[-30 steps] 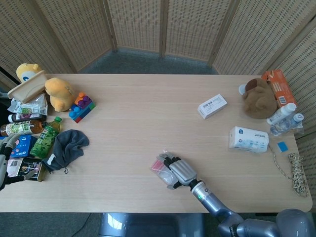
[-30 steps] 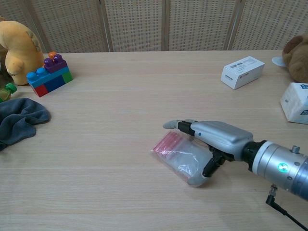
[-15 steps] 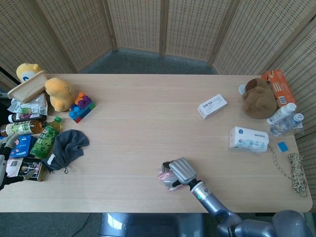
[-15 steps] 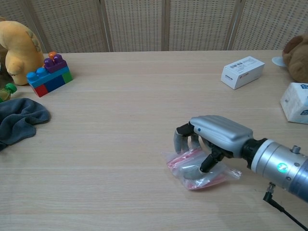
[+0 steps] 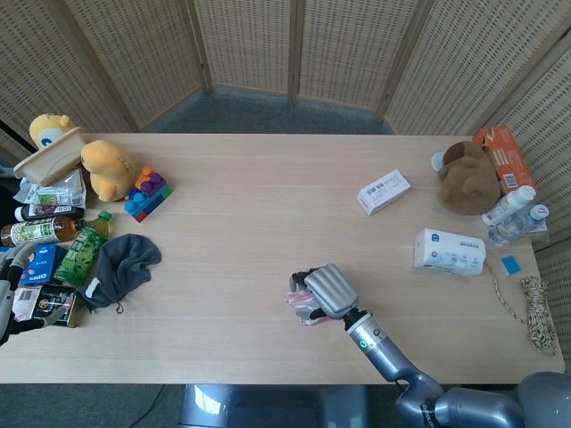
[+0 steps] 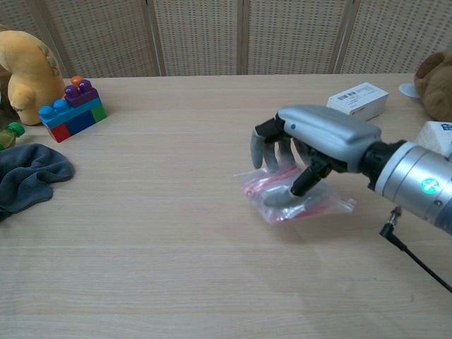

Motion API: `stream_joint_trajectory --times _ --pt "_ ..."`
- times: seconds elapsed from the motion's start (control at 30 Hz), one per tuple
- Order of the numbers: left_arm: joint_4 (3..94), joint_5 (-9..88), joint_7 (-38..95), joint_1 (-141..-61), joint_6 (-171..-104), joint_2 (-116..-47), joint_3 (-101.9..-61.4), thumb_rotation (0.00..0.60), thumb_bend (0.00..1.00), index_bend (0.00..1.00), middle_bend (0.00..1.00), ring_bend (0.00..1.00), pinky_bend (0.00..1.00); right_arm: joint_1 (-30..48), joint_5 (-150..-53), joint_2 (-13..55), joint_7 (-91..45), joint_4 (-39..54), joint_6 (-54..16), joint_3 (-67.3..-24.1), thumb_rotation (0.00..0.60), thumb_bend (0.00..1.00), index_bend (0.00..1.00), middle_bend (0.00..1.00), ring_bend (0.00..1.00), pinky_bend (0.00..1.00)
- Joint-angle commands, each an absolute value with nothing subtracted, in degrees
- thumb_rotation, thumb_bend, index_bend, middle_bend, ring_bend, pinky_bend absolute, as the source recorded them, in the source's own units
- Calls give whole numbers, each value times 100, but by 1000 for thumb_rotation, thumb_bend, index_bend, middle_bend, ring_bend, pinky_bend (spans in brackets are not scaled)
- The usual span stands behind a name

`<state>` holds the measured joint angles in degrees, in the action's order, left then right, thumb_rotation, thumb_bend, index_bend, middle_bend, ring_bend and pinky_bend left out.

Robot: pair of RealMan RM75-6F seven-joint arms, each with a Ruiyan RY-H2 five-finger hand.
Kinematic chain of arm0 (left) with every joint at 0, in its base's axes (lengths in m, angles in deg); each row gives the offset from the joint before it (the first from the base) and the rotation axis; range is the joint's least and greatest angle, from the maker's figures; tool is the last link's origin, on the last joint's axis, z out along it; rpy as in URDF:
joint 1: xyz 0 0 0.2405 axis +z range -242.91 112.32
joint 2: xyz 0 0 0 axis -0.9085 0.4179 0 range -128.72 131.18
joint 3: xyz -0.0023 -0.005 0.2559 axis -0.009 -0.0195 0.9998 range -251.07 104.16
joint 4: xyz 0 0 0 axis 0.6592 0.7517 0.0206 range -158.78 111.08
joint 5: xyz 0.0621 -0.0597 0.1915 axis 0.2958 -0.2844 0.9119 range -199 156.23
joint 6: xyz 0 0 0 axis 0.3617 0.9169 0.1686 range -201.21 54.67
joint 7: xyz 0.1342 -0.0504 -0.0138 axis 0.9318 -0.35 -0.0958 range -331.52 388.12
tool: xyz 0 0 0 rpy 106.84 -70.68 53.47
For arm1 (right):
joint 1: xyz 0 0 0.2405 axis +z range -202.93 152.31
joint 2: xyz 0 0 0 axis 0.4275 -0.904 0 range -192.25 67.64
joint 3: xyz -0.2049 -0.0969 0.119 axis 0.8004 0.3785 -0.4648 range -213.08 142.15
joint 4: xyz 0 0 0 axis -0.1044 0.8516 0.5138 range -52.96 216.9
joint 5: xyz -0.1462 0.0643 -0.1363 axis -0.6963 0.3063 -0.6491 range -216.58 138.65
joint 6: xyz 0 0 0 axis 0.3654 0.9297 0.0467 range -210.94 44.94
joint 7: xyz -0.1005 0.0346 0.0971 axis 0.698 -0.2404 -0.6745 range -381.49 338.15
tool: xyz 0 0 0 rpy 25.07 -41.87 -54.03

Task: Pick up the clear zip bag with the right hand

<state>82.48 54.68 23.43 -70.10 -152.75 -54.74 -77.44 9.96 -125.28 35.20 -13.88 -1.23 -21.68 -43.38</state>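
My right hand (image 6: pixel 311 145) grips the clear zip bag (image 6: pixel 293 198), a crumpled transparent pouch with a pink-red strip, and holds it lifted off the table in the chest view. In the head view the right hand (image 5: pixel 323 292) sits near the table's front middle, with the clear zip bag (image 5: pixel 299 300) showing at its left under the curled fingers. My left hand (image 5: pixel 7 303) shows only at the far left edge of the head view, beside the clutter; how its fingers lie cannot be made out.
Left side: grey cloth (image 5: pixel 120 266), green bottle (image 5: pixel 86 246), toy block stack (image 5: pixel 146 193), yellow plush (image 5: pixel 105 169). Right side: white box (image 5: pixel 384 192), tissue pack (image 5: pixel 449 251), brown plush (image 5: pixel 467 176), orange package (image 5: pixel 504 157), rope (image 5: pixel 535 314).
The right hand went from lying flat over the bag to closing its fingers on it, then lifted it off the table.
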Motion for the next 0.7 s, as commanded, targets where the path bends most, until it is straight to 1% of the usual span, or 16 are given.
stream_joint_trajectory --times 0.03,0.37,0.7 --pt "8262 5490 2324 -7005 -15281 -5463 -7737 600 0 35 0 0 0 1148 -12372 3326 -1095 -406 -2211 -4594 600 192 492 620 605 723" --pt "8301 5582 2269 -6978 -15328 -5422 -7711 600 0 34 0 0 0 1604 -11746 2936 -223 -1162 -2376 -5348 600 191 480 613 604 723" --pt "8328 5637 2294 -6970 -15351 -5421 -7691 600 0 35 0 0 0 2005 -11304 2638 621 -1795 -2392 -5721 600 194 483 613 605 723"
